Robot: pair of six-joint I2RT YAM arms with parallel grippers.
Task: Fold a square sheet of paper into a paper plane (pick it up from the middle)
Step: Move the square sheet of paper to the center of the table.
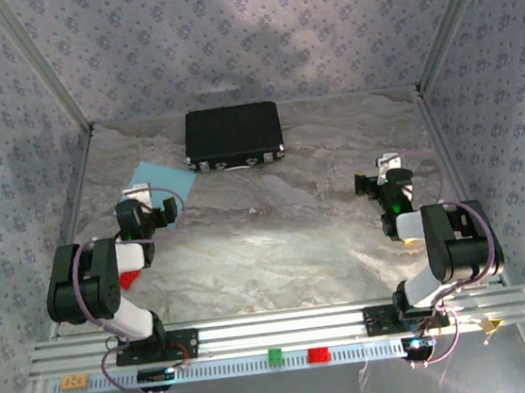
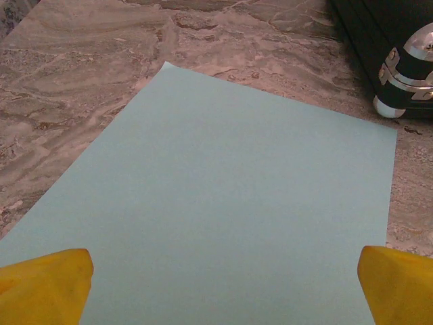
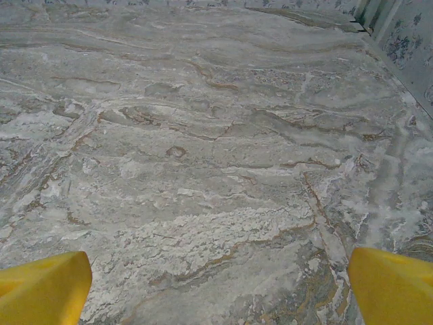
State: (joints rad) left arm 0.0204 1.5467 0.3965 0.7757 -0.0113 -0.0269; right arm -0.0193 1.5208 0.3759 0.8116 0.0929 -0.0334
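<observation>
**Sheet Flat, Jaws Empty**

The square sheet of paper [image 2: 223,189] lies flat on the bench [image 3: 203,135], far-left, near the black case [image 1: 234,135]. Left jaws hang over its near part, fully spread and empty, apparently staged for a mid-sheet pickup. Right jaws are equally wide and empty.

Centre: open surface [image 1: 277,237] between the arms, free passage.
Back left: case [image 1: 233,135] blocks, just beside the paper's [image 1: 158,178] far corner.
Right tool [image 3: 218,281]: bare surface ahead, side wall [image 3: 406,40] near.
Left arm: red block [image 1: 130,278] alongside.
</observation>
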